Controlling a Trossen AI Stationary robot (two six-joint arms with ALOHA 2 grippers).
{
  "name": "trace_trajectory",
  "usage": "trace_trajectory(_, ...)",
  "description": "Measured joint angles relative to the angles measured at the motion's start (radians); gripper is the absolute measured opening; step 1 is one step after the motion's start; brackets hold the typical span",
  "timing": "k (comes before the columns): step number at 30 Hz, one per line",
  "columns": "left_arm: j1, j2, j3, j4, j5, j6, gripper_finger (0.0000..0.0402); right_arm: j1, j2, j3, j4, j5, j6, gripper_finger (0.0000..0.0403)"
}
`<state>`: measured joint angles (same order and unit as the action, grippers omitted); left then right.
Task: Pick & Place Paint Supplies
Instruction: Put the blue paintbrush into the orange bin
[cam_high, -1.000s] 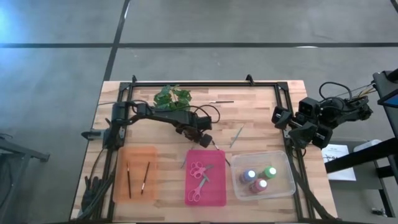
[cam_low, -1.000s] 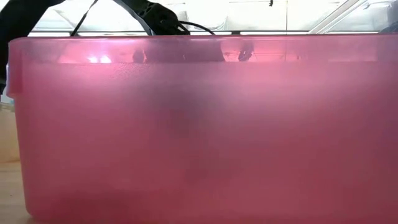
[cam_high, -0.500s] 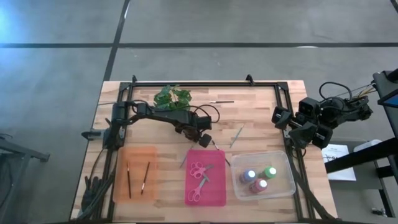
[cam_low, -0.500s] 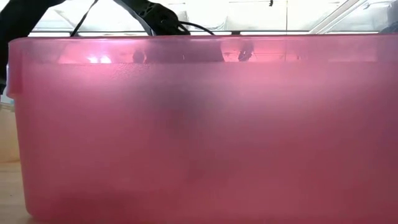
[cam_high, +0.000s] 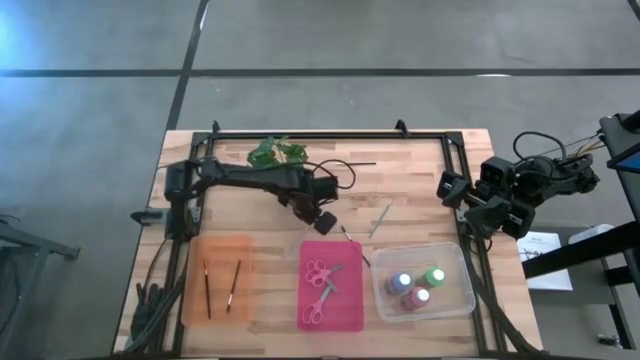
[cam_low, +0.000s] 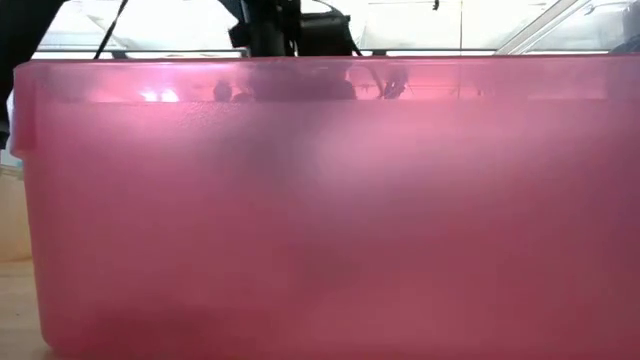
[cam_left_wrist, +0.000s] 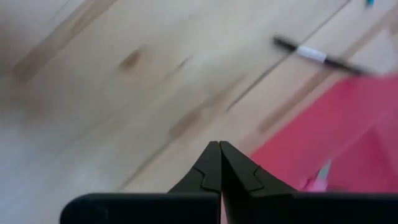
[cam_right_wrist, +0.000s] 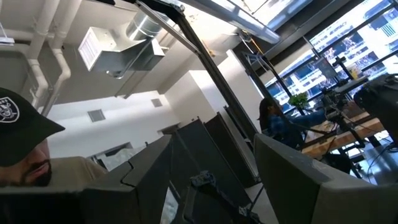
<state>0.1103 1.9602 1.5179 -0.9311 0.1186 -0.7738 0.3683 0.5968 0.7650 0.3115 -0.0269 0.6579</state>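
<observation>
My left gripper (cam_high: 325, 217) hangs shut above the bare wood just beyond the far edge of the pink tray (cam_high: 345, 310); in its wrist view the fingertips (cam_left_wrist: 219, 146) meet with nothing showing between them. A thin dark brush (cam_left_wrist: 317, 55) lies on the wood past them, by the tray's far right corner (cam_high: 352, 245). Two pink scissors (cam_high: 320, 283) lie in the pink tray. Two brushes (cam_high: 220, 288) lie in the orange tray (cam_high: 195, 255). Three paint bottles (cam_high: 415, 285) stand in the clear bin (cam_high: 455, 260). My right gripper (cam_high: 458, 198) waits open, raised at the table's right edge.
A leafy plant (cam_high: 275, 152) stands at the far edge, with a loose brush (cam_high: 355, 162) to its right and another (cam_high: 380, 218) at mid-table. The pink tray's wall (cam_low: 320, 200) fills the low view. A person in a cap (cam_right_wrist: 25, 143) shows in the right wrist view.
My left gripper has risen straight up from the wood beside the pink tray's far edge, and its arm now stands higher. The brush by the tray's corner lies where it was. My right arm has kept still.
</observation>
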Motion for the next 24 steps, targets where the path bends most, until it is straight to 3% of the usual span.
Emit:
trace_trajectory(6, -0.001, -0.082, 0.008, -0.178, -0.006, 0.026, 0.0, 0.0, 0.0, 0.0, 0.001, 0.0, -0.008, 0.0219)
trace_trajectory(14, -0.041, -0.238, -0.019, -0.422, 0.011, -0.052, 0.0, 0.0, 0.0, 0.0, 0.008, 0.006, -0.019, 0.0219)
trace_trajectory(24, -0.275, -0.506, -0.285, -0.44, 0.008, -0.439, 0.0, 0.0, 0.001, 0.0, 0.01, 0.089, -0.039, 0.0219)
